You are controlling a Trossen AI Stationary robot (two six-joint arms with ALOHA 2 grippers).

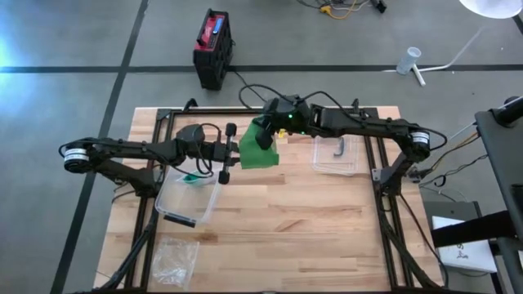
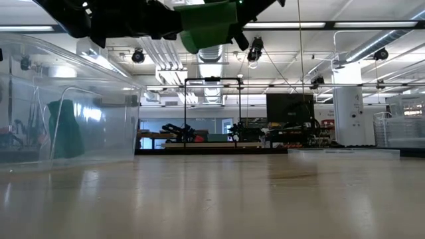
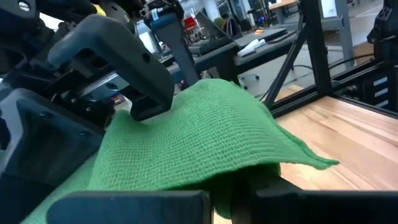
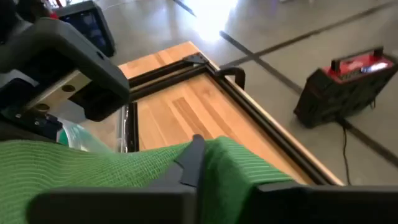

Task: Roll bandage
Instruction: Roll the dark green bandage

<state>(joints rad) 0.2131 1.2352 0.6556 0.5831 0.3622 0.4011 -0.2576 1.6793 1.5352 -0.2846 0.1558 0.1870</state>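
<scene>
The green woven bandage (image 1: 260,149) hangs above the wooden counter (image 1: 286,220). The left tool (image 1: 230,152) is clamped on its edge; the right tool (image 1: 265,135) seems clamped too.

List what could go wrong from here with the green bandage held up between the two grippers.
1. The green bandage hangs in the air between the left gripper and right gripper; if either grip slackens, the cloth may drop or unroll.
2. The clear bin sits right below the left arm; a fallen bandage could land in it.
</scene>
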